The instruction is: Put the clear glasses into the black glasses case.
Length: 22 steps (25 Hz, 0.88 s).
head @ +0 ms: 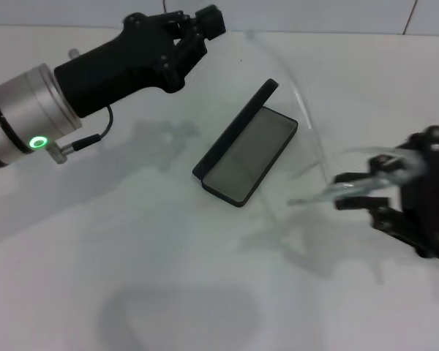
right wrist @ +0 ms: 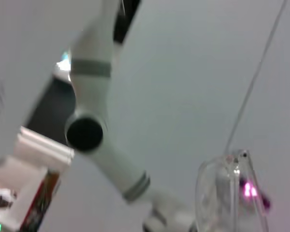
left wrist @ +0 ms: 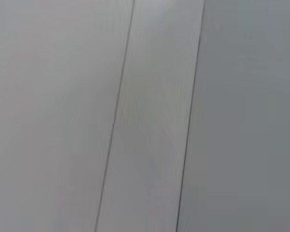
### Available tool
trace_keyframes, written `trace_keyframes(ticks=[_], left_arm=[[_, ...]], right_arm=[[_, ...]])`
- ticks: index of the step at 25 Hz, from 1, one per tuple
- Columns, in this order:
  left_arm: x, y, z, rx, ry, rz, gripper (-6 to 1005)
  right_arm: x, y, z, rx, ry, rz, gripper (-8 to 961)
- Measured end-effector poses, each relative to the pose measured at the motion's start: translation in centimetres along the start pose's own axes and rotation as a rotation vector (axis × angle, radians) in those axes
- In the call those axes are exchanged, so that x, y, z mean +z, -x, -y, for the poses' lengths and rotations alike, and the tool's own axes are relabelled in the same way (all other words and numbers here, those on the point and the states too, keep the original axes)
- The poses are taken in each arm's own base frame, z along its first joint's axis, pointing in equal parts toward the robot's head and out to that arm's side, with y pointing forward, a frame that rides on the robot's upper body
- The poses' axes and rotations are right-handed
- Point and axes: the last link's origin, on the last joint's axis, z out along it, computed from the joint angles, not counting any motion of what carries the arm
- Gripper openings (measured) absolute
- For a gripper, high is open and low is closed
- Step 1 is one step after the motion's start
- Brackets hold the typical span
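Right gripper [head: 355, 189]: I saw its black fingers closed on the front part of the clear glasses [head: 366, 172], holding them lifted above the table, at the right side in the head view.
Clear glasses: one thin clear arm curved up and back over the case.
Black glasses case [head: 247, 150]: it lay open on the white table [head: 132, 241], grey lining up, lid raised at its left, well apart from my right gripper.
Left gripper [head: 197, 29]: raised at the top, just left of the middle; its black fingers were nearly closed.
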Motion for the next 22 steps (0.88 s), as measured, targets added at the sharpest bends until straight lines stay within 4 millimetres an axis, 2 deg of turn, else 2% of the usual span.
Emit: trace_keyframes(ticks=[3, 6, 15, 22], left_arm=[[0.0, 0.2, -0.1, -0.004, 0.003, 0.004, 57], [0.5, 0.4, -0.8, -0.008, 0.047, 0.01, 57], [1.9, 0.4, -3.7, -0.013, 0.229, -0.004, 57], [1.8, 0.1, -4.7, -0.014, 0.296, -0.024, 56]], right_arm=[[-0.2, 1.1, -0.2, -0.023, 0.003, 0.072, 96], [-0.1, 1.4, 0.0, -0.033, 0.002, 0.088, 96], [1.7, 0.2, -0.1, 0.006, 0.055, 0.059, 95], [2.2, -0.5, -0.1, 0.016, 0.056, 0.025, 96]])
